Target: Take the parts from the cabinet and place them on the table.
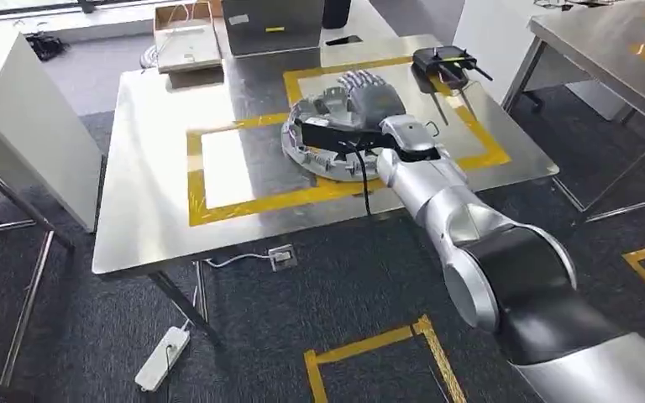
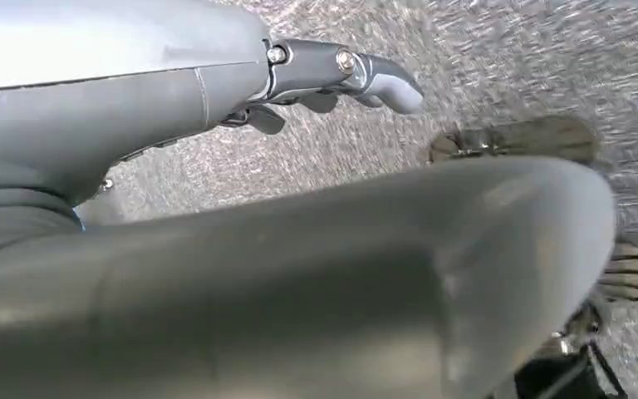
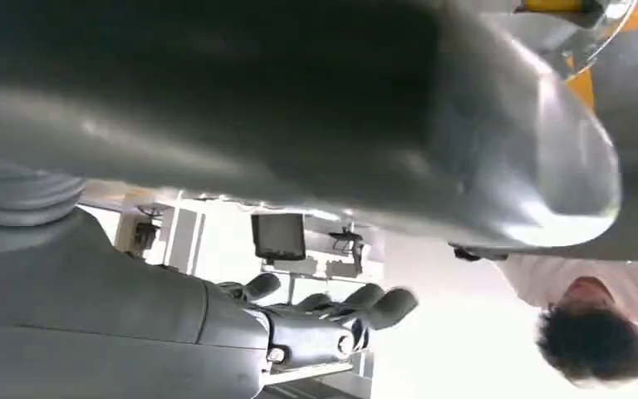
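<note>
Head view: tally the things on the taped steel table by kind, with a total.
Round silver part, under the right hand: 1
Black tool with prongs: 1
Steel box: 1
Cardboard tray: 1
Total: 4

One round grey metal part (image 1: 323,143) lies at centre frame on the tabletop (image 1: 151,126), and one black tool (image 1: 443,65) at the upper right. At the upper edge sit two boxes: one tan (image 1: 186,38), one steel (image 1: 273,25). On the floor, lower left, lies one white power strip (image 1: 162,359).
</note>
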Tool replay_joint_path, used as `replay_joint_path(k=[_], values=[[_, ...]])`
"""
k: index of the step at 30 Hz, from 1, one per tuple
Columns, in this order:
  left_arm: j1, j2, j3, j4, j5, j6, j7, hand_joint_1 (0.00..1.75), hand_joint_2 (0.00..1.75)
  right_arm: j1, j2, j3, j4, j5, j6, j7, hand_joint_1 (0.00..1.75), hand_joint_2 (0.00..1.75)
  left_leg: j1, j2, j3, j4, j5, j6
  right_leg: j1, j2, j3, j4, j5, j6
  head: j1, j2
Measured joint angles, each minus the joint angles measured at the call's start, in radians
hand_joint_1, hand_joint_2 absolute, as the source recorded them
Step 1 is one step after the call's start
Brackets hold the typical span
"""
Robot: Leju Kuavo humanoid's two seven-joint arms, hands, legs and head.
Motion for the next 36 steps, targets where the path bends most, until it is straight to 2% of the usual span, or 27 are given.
replay_joint_path(k=[1,2,3,4,6,7,8,12,13,14,15,17,18,19,20,21,22,23,24,27,28,29,31,32,33,35,36], values=[[0.000,0.000,0.000,0.000,0.000,0.000,0.000,0.00,0.00,0.001,-0.001,-0.003,0.000,-0.001,-0.004,0.000,0.00,0.00,-0.002,0.000,-0.014,0.000,0.010,0.002,0.003,0.000,-0.018,0.077,-0.048,0.000,0.001,0.000],[0.000,0.000,0.000,0.000,0.000,0.000,-0.001,0.00,0.00,0.003,-0.001,-0.006,0.000,-0.006,-0.006,0.000,0.00,0.00,-0.005,0.000,-0.028,0.001,0.020,0.004,0.006,0.000,-0.028,0.142,-0.075,0.000,0.002,0.000],[0.001,0.000,0.000,0.000,0.000,0.000,-0.006,0.00,0.00,0.007,-0.001,-0.012,0.000,-0.009,-0.009,0.000,0.00,0.00,-0.008,0.000,-0.043,0.002,0.031,0.005,0.009,0.000,-0.023,0.175,-0.072,-0.002,0.001,0.000],[0.001,0.000,0.000,0.000,0.000,0.000,-0.008,0.00,0.00,0.011,-0.001,-0.017,0.000,-0.014,-0.010,0.000,0.00,0.00,-0.009,0.000,-0.059,0.004,0.042,0.005,0.013,0.000,0.005,0.161,-0.044,-0.006,0.001,0.000],[0.000,0.000,0.000,0.000,0.000,0.000,-0.007,0.00,0.00,0.012,-0.001,-0.021,0.000,-0.017,-0.012,0.000,0.00,0.00,-0.010,0.000,-0.085,0.008,0.060,0.001,0.020,0.000,0.110,0.033,0.012,-0.015,0.002,0.000],[-0.001,0.000,0.000,0.000,-0.003,0.000,-0.005,0.00,0.00,0.010,-0.001,-0.027,-0.002,-0.017,-0.015,0.000,0.00,0.00,-0.010,0.000,-0.092,0.012,0.068,-0.002,0.023,0.000,0.174,-0.052,0.004,-0.021,0.002,0.000],[-0.003,-0.001,0.000,0.000,-0.008,0.000,-0.003,0.00,0.00,0.009,-0.001,-0.032,-0.007,-0.016,-0.020,0.000,0.00,0.00,-0.014,-0.001,-0.101,0.015,0.075,-0.008,0.030,0.000,0.216,-0.127,-0.035,-0.029,0.002,0.000],[-0.005,-0.002,0.000,0.000,-0.014,0.000,0.002,0.00,0.00,0.009,-0.003,-0.034,-0.011,-0.010,-0.028,0.003,0.00,0.00,-0.015,-0.002,-0.099,-0.001,0.110,-0.032,0.029,0.000,0.198,-0.135,-0.001,-0.061,0.006,0.000],[-0.005,-0.001,0.000,0.000,-0.015,0.000,0.003,0.00,0.00,0.008,-0.003,-0.034,-0.011,-0.008,-0.028,0.003,0.00,0.00,-0.009,-0.006,-0.106,0.011,0.088,-0.036,0.023,-0.004,0.193,-0.139,0.013,-0.065,0.008,0.000],[-0.005,-0.001,0.000,0.000,-0.015,0.000,0.003,0.00,0.00,0.008,-0.002,-0.034,-0.011,-0.007,-0.028,0.003,0.00,0.00,-0.009,-0.007,-0.120,0.042,0.035,-0.046,0.021,-0.003,0.184,-0.144,0.026,-0.070,0.003,0.000],[-0.007,-0.001,0.000,0.000,-0.016,0.000,0.003,0.00,0.00,0.008,-0.002,-0.034,-0.012,-0.006,-0.028,0.007,0.00,0.00,-0.004,-0.006,-0.136,0.108,-0.036,-0.054,0.019,-0.003,0.170,-0.144,0.039,-0.074,0.003,0.000],[-0.012,-0.002,0.000,0.000,-0.016,0.000,0.002,0.00,0.00,0.009,-0.002,-0.034,-0.013,-0.008,-0.027,0.025,0.00,0.00,0.006,-0.006,-0.160,0.251,-0.121,-0.066,0.018,-0.003,0.140,-0.143,0.063,-0.071,0.002,0.000],[-0.016,-0.002,-0.001,0.000,-0.016,0.000,-0.001,0.00,0.00,0.011,-0.002,-0.035,-0.013,-0.010,-0.026,0.041,0.00,0.00,0.010,-0.006,-0.160,0.300,-0.120,-0.070,0.016,-0.003,0.124,-0.143,0.075,-0.068,0.003,0.000],[-0.019,-0.002,-0.001,0.000,-0.018,0.000,-0.001,0.00,0.00,0.013,-0.002,-0.035,-0.013,-0.012,-0.022,0.053,0.00,0.00,0.013,-0.006,-0.145,0.306,-0.095,-0.073,0.015,-0.003,0.108,-0.142,0.086,-0.064,0.003,0.000],[-0.022,-0.002,-0.001,0.000,-0.018,0.000,-0.001,0.00,0.00,0.016,-0.002,-0.035,-0.013,-0.015,-0.019,0.065,0.00,0.00,0.016,-0.006,-0.115,0.281,-0.059,-0.076,0.013,-0.003,0.093,-0.142,0.098,-0.060,0.003,0.000],[-0.024,-0.003,-0.002,0.000,-0.019,0.000,0.001,0.00,0.00,0.017,-0.003,-0.035,-0.013,-0.018,-0.012,0.079,0.00,0.00,0.019,-0.006,-0.065,0.224,-0.031,-0.078,0.010,-0.003,0.079,-0.141,0.109,-0.054,0.003,0.000],[-0.027,-0.004,-0.002,0.000,-0.021,0.000,0.005,0.00,0.00,0.017,-0.003,-0.041,-0.013,-0.022,-0.003,0.089,0.00,0.00,0.022,-0.006,-0.004,0.148,-0.029,-0.078,0.008,-0.003,0.069,-0.139,0.120,-0.048,0.003,0.000],[-0.033,-0.005,-0.002,0.000,-0.021,0.000,0.007,0.00,0.00,0.018,-0.003,-0.049,-0.014,-0.027,0.004,0.097,0.00,0.00,0.020,-0.007,0.067,0.060,-0.071,-0.076,0.009,-0.003,0.059,-0.138,0.127,-0.039,0.002,0.000],[-0.037,-0.005,-0.002,0.000,-0.021,0.000,0.009,0.00,0.00,0.020,-0.009,-0.059,-0.014,-0.041,0.015,0.112,0.00,0.00,0.010,-0.013,0.089,-0.002,-0.093,-0.063,0.008,-0.005,0.053,-0.136,0.138,-0.030,0.004,0.000],[-0.034,-0.007,-0.002,0.000,-0.021,0.000,0.011,0.00,0.00,0.061,-0.010,-0.087,-0.014,-0.069,0.013,0.140,0.00,0.00,0.003,-0.010,0.065,-0.001,-0.066,-0.034,0.003,-0.007,0.052,-0.158,0.177,-0.009,0.004,0.000],[-0.033,-0.007,-0.002,0.000,-0.021,0.000,0.013,0.00,0.00,0.085,-0.011,-0.098,-0.014,-0.077,0.004,0.144,0.00,0.00,0.009,-0.005,0.062,-0.007,-0.052,-0.020,-0.002,-0.006,0.047,-0.154,0.163,-0.005,0.001,0.000],[-0.032,-0.007,-0.002,0.000,-0.023,0.000,0.015,0.00,0.00,0.106,-0.011,-0.109,-0.014,-0.082,-0.003,0.144,0.00,0.00,0.007,-0.005,0.050,-0.009,-0.042,-0.012,0.001,-0.006,0.031,-0.125,0.114,-0.005,0.003,0.000],[-0.030,-0.006,-0.002,0.000,-0.024,0.000,0.014,0.00,0.00,0.139,-0.011,-0.130,-0.014,-0.097,-0.021,0.144,0.00,0.00,0.004,-0.005,0.019,-0.007,-0.017,0.000,0.004,-0.005,-0.014,0.023,-0.013,-0.006,0.005,0.000],[-0.028,-0.006,-0.002,0.000,-0.024,0.000,0.014,0.00,0.00,0.153,-0.011,-0.140,-0.014,-0.101,-0.025,0.144,0.00,0.00,0.000,-0.004,0.003,-0.006,-0.005,0.003,0.007,-0.004,-0.032,0.105,-0.055,-0.008,0.004,0.000],[-0.025,-0.006,-0.002,0.000,-0.024,0.000,0.014,0.00,0.00,0.167,-0.011,-0.147,-0.013,-0.104,-0.029,0.144,0.00,0.00,-0.004,-0.004,-0.011,-0.005,0.006,0.005,0.011,-0.004,-0.038,0.160,-0.063,-0.011,0.004,0.000],[-0.019,-0.005,-0.002,0.000,-0.024,0.000,0.014,0.00,0.00,0.203,-0.011,-0.162,-0.013,-0.114,-0.032,0.145,0.00,0.00,-0.007,-0.004,-0.039,-0.003,0.027,0.005,0.020,-0.004,0.004,0.161,-0.003,-0.022,0.004,0.000],[-0.018,-0.004,-0.002,0.000,-0.024,0.000,0.014,0.00,0.00,0.219,-0.011,-0.170,-0.013,-0.121,-0.034,0.150,0.00,0.00,-0.008,-0.004,-0.054,0.000,0.037,0.005,0.025,-0.004,0.055,0.105,0.034,-0.028,0.004,0.000]])
